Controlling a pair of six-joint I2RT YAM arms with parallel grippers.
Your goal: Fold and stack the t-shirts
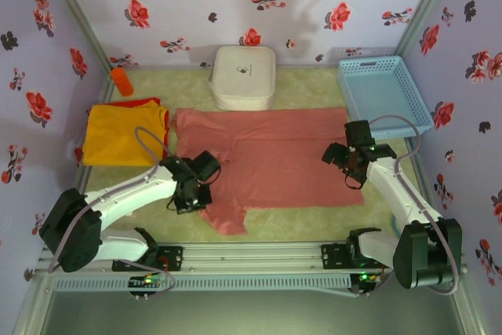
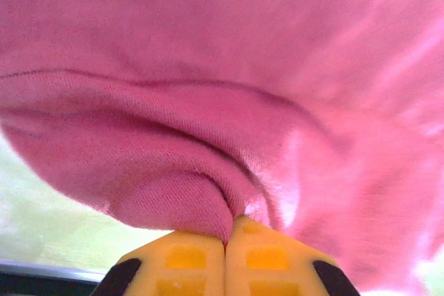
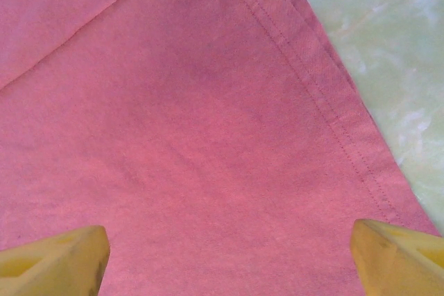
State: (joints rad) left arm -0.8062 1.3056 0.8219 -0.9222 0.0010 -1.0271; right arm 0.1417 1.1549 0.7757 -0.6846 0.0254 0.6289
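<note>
The left gripper (image 2: pixel 225 240) clamped a fold of the salmon-pink t-shirt (image 1: pixel 274 158), spread at centre; the right gripper (image 3: pixel 229 240) stood wide apart over its hem. A yellow-orange t-shirt (image 1: pixel 121 132) hid nearly all of the red t-shirt (image 1: pixel 147 102).

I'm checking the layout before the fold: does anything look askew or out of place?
Only small things: the pink shirt is bunched where the left gripper pinches it, and a red shirt shows at the yellow shirt's far edge.
</note>
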